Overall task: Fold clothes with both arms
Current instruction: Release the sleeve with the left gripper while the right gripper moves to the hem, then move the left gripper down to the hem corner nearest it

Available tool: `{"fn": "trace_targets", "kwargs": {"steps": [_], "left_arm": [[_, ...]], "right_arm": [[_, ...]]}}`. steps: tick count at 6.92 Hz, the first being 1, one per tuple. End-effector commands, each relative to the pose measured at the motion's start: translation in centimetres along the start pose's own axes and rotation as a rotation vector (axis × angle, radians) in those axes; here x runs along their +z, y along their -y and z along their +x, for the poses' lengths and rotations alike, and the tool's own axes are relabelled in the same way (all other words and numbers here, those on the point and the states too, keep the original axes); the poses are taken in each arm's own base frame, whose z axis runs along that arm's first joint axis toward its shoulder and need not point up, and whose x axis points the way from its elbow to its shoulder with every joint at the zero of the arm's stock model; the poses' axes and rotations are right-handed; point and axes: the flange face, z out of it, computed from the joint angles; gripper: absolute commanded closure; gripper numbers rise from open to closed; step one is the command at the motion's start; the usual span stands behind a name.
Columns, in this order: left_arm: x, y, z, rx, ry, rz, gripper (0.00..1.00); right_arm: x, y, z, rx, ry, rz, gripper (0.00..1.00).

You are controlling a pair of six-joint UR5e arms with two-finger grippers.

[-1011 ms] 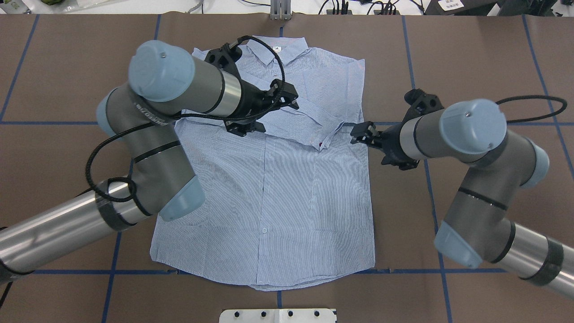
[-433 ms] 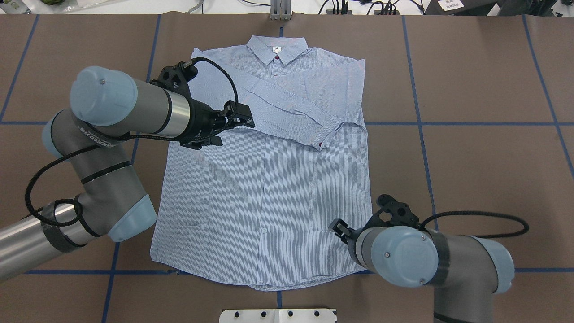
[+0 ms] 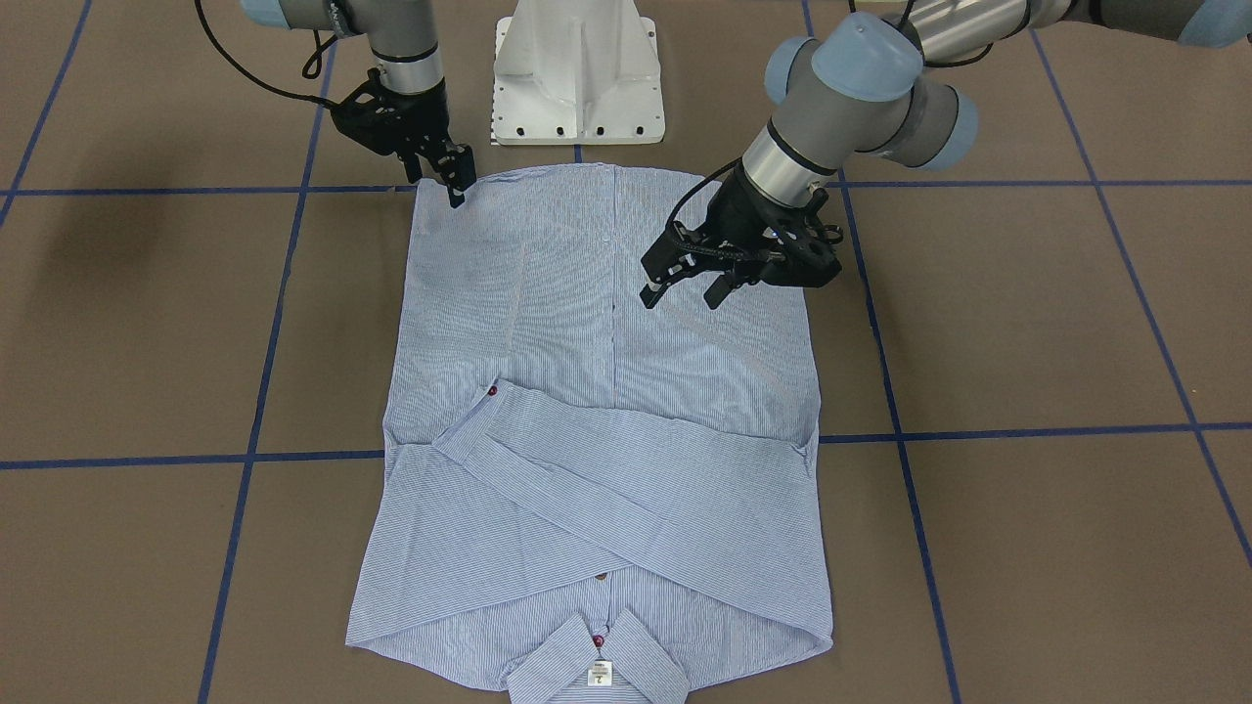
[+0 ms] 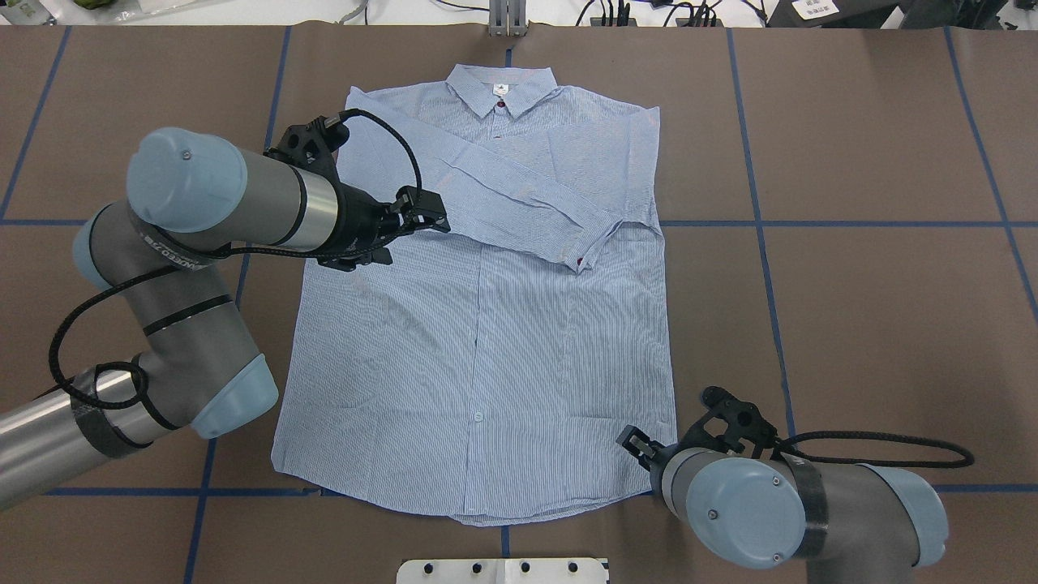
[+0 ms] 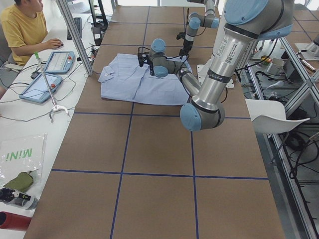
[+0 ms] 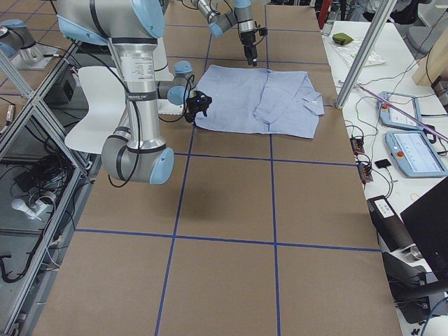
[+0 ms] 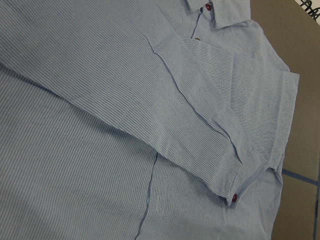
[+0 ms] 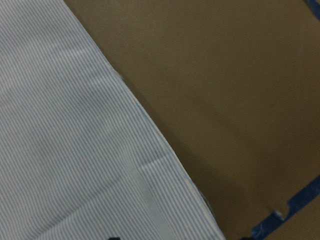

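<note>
Overhead exterior view: a striped button-up shirt (image 4: 486, 341) lies flat and face up on the brown desk (image 4: 851, 146), which is marked with blue tape lines (image 4: 876, 223).
Shirt layout: the collar (image 4: 501, 85) is at the far edge from the robot and the hem is on the robot's side, near the white pedestal base (image 3: 577, 78).
Sleeves: both are folded across the chest; the upper one ends in a cuff (image 4: 582, 258) with a dark red button.
Neck label: white, inside the collar (image 3: 599, 673).
Left hand (image 4: 428, 217): open, fingers clearly apart, holding nothing; it hangs over the shirt's body on the left-arm side, below the folded sleeves.
Right hand (image 4: 631, 442): fingers look apart and hold nothing; it is at the hem corner on the right-arm side, tips pointing down at the cloth.
Right wrist-mounted view: the shirt's side edge runs diagonally against bare desk, with blue tape at the corner.
Left wrist-mounted view: the folded sleeve, its cuff and the collar.
</note>
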Motion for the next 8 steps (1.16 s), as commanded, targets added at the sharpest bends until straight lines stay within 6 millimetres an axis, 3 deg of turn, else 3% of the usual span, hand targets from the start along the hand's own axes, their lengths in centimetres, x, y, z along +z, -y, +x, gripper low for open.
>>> {"fn": "trace_targets", "kwargs": {"steps": [1, 3, 8], "left_arm": [[0.80, 0.13, -0.66, -0.004, 0.016, 0.007, 0.00], [0.75, 0.22, -0.66, -0.005, 0.016, 0.009, 0.00], [0.79, 0.24, -0.77, -0.006, 0.019, 0.009, 0.01]], "right_arm": [[-0.73, 0.48, 0.67, 0.001, 0.003, 0.000, 0.18], [-0.57, 0.50, 1.02, -0.004, -0.016, 0.011, 0.46], [-0.13, -0.40, 1.21, -0.016, -0.028, 0.005, 0.33]]}}
